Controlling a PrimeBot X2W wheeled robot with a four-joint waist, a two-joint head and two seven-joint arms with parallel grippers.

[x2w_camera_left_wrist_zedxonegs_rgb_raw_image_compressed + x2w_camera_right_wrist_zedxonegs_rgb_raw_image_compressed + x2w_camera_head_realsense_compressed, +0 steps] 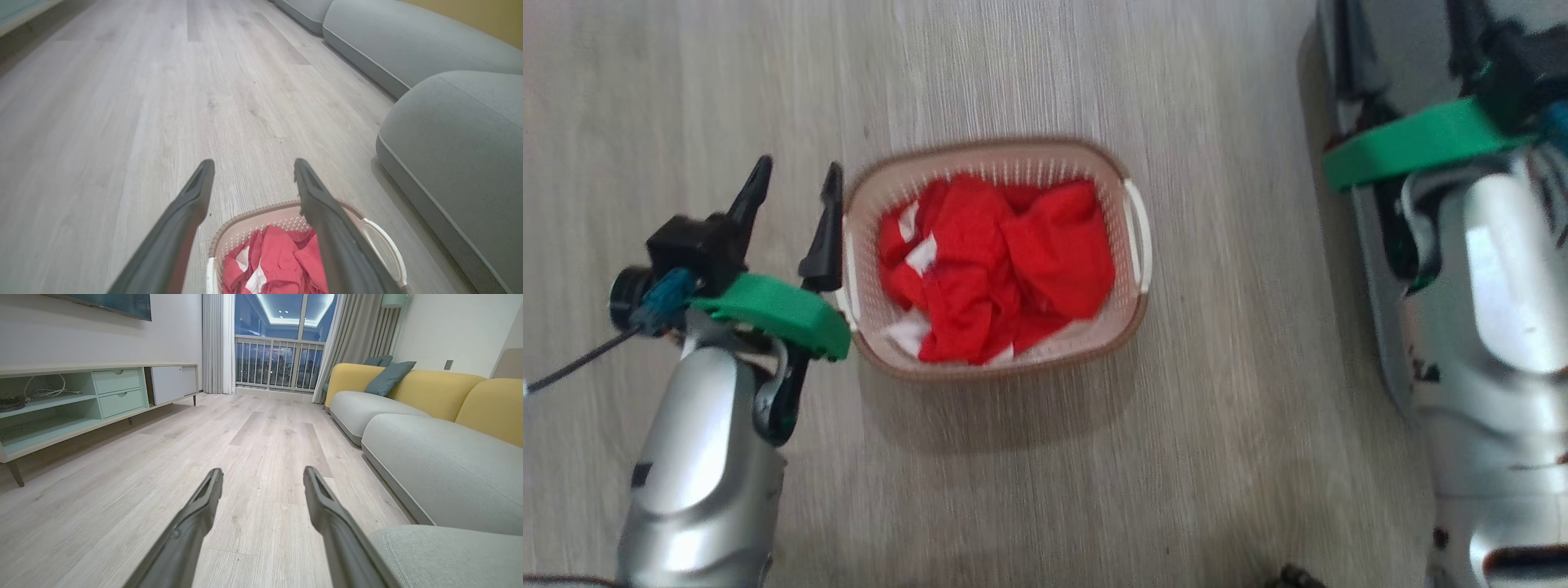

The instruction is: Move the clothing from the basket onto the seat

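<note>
Clothing [996, 261] fills the basket [996, 148]; beside it, left hand [799, 163] wide open, apparently empty.

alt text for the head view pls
A cream perforated plastic basket with a brown rim sits on a pale wood-look floor, full of crumpled bright red clothing with white patches. The left gripper, its dark fingers open, is beside the basket's left end; a silver right forearm stands at the right edge.
</note>
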